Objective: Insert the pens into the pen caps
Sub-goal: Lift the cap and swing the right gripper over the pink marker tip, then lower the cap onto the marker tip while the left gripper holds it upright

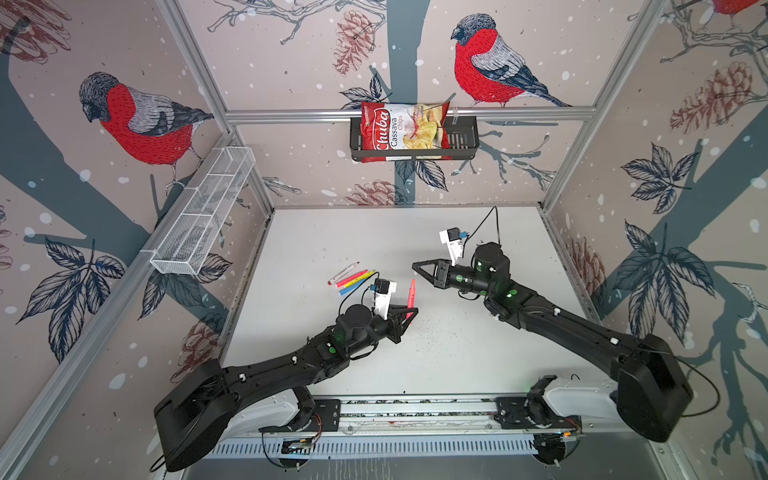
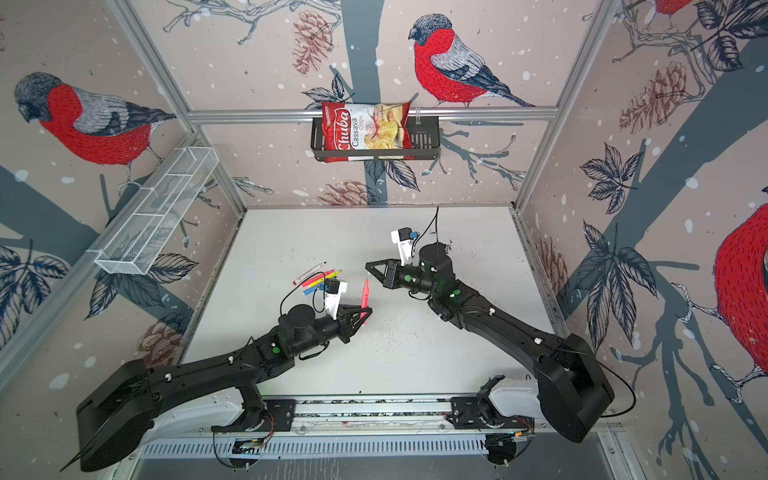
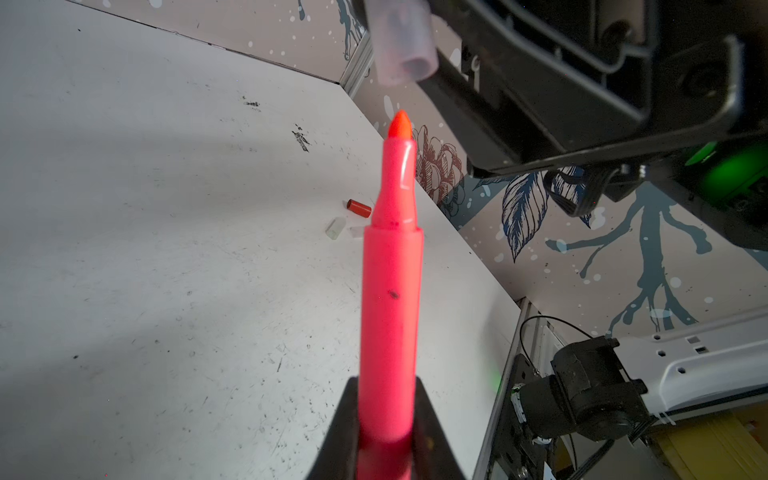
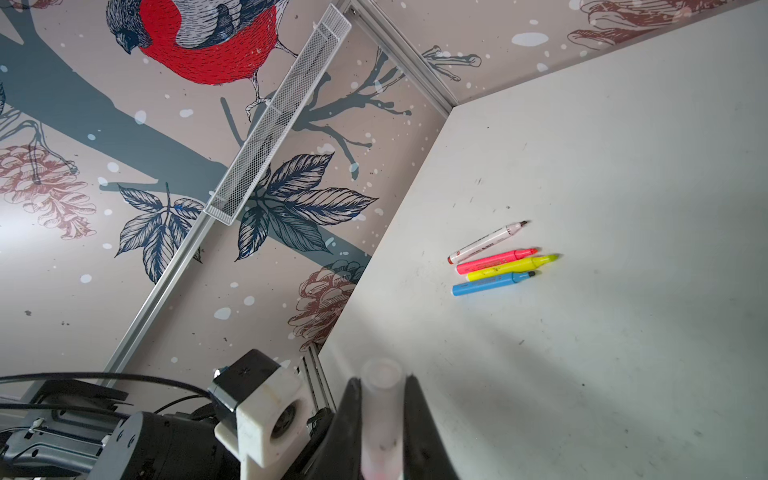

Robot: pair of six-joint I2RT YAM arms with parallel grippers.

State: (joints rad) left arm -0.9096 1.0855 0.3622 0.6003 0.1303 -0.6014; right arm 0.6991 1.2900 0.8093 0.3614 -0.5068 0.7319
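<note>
My left gripper is shut on a pink pen, which stands tip-up above the table. My right gripper is shut on a translucent pen cap. Its open mouth faces the pen tip, with a small gap between them. A white pen, a pink one, a yellow one and a blue one lie side by side on the table. A red cap and a translucent cap lie behind the held pen.
A black basket with a chips bag hangs on the back wall. A white mesh basket hangs on the left wall. The arm bases sit on a rail along the table's front edge.
</note>
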